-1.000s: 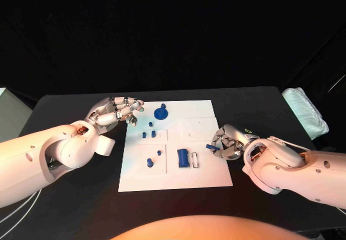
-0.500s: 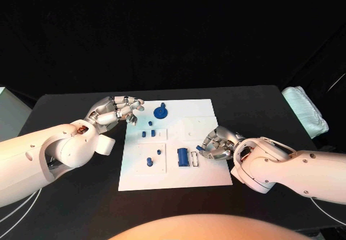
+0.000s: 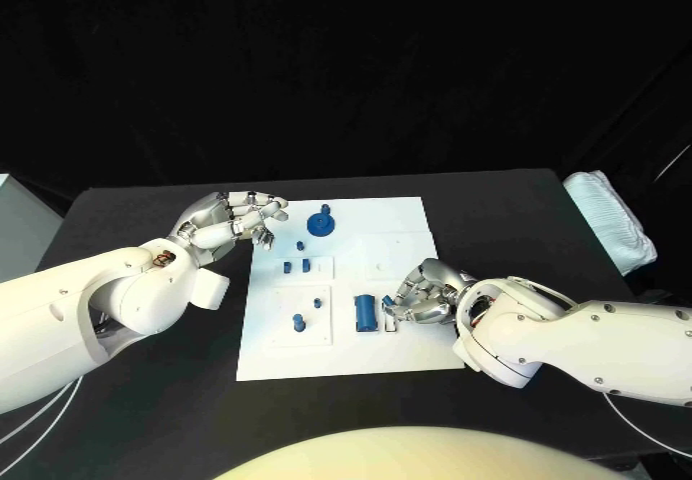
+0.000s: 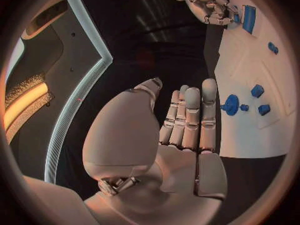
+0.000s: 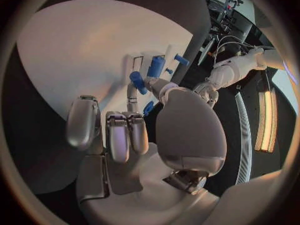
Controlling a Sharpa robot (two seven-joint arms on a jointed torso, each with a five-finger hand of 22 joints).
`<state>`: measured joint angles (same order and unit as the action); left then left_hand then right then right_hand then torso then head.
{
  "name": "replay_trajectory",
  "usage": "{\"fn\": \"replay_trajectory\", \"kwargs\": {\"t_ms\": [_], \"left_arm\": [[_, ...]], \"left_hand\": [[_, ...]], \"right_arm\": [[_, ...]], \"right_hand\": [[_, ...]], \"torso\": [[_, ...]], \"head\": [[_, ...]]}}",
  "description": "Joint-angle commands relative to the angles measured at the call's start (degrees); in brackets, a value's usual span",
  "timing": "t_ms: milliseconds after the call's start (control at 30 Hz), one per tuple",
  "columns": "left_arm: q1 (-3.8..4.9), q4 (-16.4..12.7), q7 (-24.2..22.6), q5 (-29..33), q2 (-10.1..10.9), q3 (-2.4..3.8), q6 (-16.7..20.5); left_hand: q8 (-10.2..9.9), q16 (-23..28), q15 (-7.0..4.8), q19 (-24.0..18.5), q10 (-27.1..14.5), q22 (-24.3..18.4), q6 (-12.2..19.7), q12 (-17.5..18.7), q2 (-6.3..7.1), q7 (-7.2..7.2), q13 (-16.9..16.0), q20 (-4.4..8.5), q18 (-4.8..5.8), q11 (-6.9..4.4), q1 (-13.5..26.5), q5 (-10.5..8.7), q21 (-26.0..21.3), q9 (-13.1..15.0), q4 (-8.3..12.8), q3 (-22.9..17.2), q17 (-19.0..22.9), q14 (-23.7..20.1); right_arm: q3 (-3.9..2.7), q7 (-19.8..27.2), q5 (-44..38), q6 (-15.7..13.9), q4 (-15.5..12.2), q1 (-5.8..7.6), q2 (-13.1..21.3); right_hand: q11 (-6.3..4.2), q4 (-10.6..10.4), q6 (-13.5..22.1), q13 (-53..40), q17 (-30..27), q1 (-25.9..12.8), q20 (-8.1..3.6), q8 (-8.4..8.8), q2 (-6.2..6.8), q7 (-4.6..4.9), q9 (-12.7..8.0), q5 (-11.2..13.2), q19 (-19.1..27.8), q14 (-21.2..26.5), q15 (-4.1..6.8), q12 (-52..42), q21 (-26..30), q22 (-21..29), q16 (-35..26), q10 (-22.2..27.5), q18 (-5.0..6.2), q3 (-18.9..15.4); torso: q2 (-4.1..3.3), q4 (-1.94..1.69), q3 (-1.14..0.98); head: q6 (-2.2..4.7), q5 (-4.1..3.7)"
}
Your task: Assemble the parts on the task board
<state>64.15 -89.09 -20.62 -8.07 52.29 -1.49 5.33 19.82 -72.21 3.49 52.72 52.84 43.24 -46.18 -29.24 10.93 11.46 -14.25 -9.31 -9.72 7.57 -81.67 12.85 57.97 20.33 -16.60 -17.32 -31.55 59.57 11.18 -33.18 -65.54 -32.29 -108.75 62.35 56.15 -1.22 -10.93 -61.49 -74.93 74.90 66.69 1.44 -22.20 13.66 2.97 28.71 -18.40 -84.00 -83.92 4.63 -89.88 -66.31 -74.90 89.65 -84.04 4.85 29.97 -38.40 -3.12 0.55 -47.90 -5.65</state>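
Black table [image 3: 144, 400] – white pack [image 3: 613, 225] at its edge; right hand [image 3: 423, 292] pinching a blue part [image 5: 148, 107], left hand [image 3: 231, 220] curled, holding nothing.

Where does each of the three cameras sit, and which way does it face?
Head view: on the robot's head, looking down at the board; both arms, left hand, right hand show.
Left wrist view: behind the left hand, facing the board edge.
Right wrist view: behind the right hand, which holds a small blue part, facing the board.
Shared: all show the board; both wrist views also catch the other hand.
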Motion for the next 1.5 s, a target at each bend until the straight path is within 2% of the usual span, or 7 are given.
{"fn": "replay_trajectory", "kwargs": {"t_ms": [33,200,500,767,967,1233,1500], "left_arm": [[-0.03,-0.2,0.0,-0.1,0.0,0.03,-1.2],[-0.03,-0.2,0.1,-0.2,0.0,0.03,-1.3],[-0.03,-0.3,0.2,-0.2,0.1,0.03,-1.4],[-0.03,-0.3,0.3,-0.2,0.2,0.03,-1.4],[-0.02,-0.3,0.5,-0.2,0.3,0.03,-1.3],[-0.02,-0.3,1.0,-0.3,0.3,0.02,-1.2],[-0.02,-0.2,1.2,-0.4,0.3,0.02,-1.2]], "left_hand": [[0.4,0.1,0.20,0.2,-0.3,0.0,0.3,-0.3,-0.58,-0.08,0.0,-0.05,-0.68,-0.05,-0.2,0.02,-0.3,-0.1,0.1,0.3,0.0,0.1],[0.4,0.1,0.20,0.2,-0.3,0.0,0.3,-0.3,-0.58,-0.08,0.0,-0.05,-0.68,-0.05,-0.2,0.02,-0.3,-0.1,0.1,0.3,0.0,0.1],[0.4,0.1,0.20,0.2,-0.3,0.0,0.3,-0.3,-0.58,-0.08,0.0,-0.05,-0.68,-0.05,-0.2,0.02,-0.3,-0.1,0.1,0.3,0.0,0.1],[0.4,0.1,0.20,0.2,-0.3,0.0,0.3,-0.3,-0.58,-0.08,0.0,-0.05,-0.68,-0.05,-0.2,0.02,-0.3,-0.1,0.1,0.3,0.0,0.1],[0.4,0.1,0.20,0.2,-0.3,0.0,0.3,-0.3,-0.58,-0.08,0.0,-0.05,-0.68,-0.05,-0.2,0.02,-0.3,-0.1,0.1,0.3,0.0,0.1],[0.4,0.1,0.20,0.2,-0.3,0.0,0.4,-0.3,-0.64,-0.07,0.0,-0.05,-0.68,-0.05,-0.3,0.03,-0.3,-0.1,0.1,0.4,0.0,0.0],[0.4,0.2,0.20,0.1,-0.4,-0.1,0.4,-0.3,-0.67,-0.07,0.0,-0.05,-0.71,-0.05,-0.3,0.03,-0.4,-0.1,0.1,0.4,0.1,0.0]], "right_arm": [[0.01,-0.7,0.2,3.2,0.0,-0.08,-0.1],[0.01,-1.6,-0.3,5.9,0.1,-0.08,-0.1],[0.01,-2.4,-1.7,7.7,0.0,-0.09,-0.1],[0.01,-2.7,-2.6,7.4,0.3,-0.10,-0.2],[0.01,-2.8,-3.1,6.2,0.4,-0.15,-0.4],[0.00,-2.8,-4.1,5.1,0.5,-0.18,-0.6],[0.00,-2.8,-4.3,5.1,0.9,-0.18,-0.8]], "right_hand": [[-0.37,-0.3,-0.7,-15.1,15.1,-0.8,-0.24,-0.41,0.06,-0.40,-0.1,0.5,-1.4,-6.1,0.37,-0.1,-0.2,-6.0,0.4,-6.0,-0.91,-0.1],[-0.48,-0.8,-1.3,-15.1,15.1,-2.3,-0.29,-0.70,-0.07,-0.57,0.0,1.5,-1.6,-6.1,0.44,-0.1,-0.7,-6.3,0.4,-6.0,-1.00,-0.4],[-0.70,-1.0,-2.0,-15.1,15.1,-3.0,-0.39,-1.21,-0.18,-0.87,0.1,2.1,-1.7,-6.1,0.59,-0.1,-1.4,-6.6,0.4,-6.0,-1.11,-0.6],[-0.73,-1.0,-2.0,-15.1,15.1,-3.2,-0.41,-1.27,-0.20,-0.90,0.1,2.2,-1.7,-6.1,0.62,-0.1,-1.4,-6.7,0.4,-6.0,-1.11,-0.6],[-0.78,-1.2,-2.0,-15.1,15.1,-3.7,-0.48,-1.35,-0.12,-0.92,0.1,2.8,-1.8,-6.1,0.68,-0.1,-1.3,-6.7,0.4,-6.0,-1.10,-0.8],[-0.79,-1.4,-2.1,-15.1,15.1,-4.0,-0.50,-1.40,-0.23,-0.93,0.1,3.0,-1.8,-6.1,0.70,-0.1,-1.4,-6.7,0.4,-6.0,-1.12,-0.9],[-0.79,-2.1,-2.1,-15.1,15.1,-5.6,-0.58,-1.59,-0.66,-0.91,0.0,5.1,-1.8,-6.1,0.72,-0.1,-1.5,-6.9,0.4,-6.0,-1.15,-1.4]], "torso": [[-0.02,-0.07,0.04],[-0.04,0.00,0.00],[-0.04,0.04,0.01],[-0.08,0.05,0.01],[-0.07,-0.04,0.04],[-0.01,0.02,0.06],[0.00,0.06,0.05]], "head": [[-0.11,0.22],[-0.21,0.36],[-0.42,0.35],[-0.40,0.28],[-0.37,0.16],[-0.45,0.26],[-0.45,0.23]]}}
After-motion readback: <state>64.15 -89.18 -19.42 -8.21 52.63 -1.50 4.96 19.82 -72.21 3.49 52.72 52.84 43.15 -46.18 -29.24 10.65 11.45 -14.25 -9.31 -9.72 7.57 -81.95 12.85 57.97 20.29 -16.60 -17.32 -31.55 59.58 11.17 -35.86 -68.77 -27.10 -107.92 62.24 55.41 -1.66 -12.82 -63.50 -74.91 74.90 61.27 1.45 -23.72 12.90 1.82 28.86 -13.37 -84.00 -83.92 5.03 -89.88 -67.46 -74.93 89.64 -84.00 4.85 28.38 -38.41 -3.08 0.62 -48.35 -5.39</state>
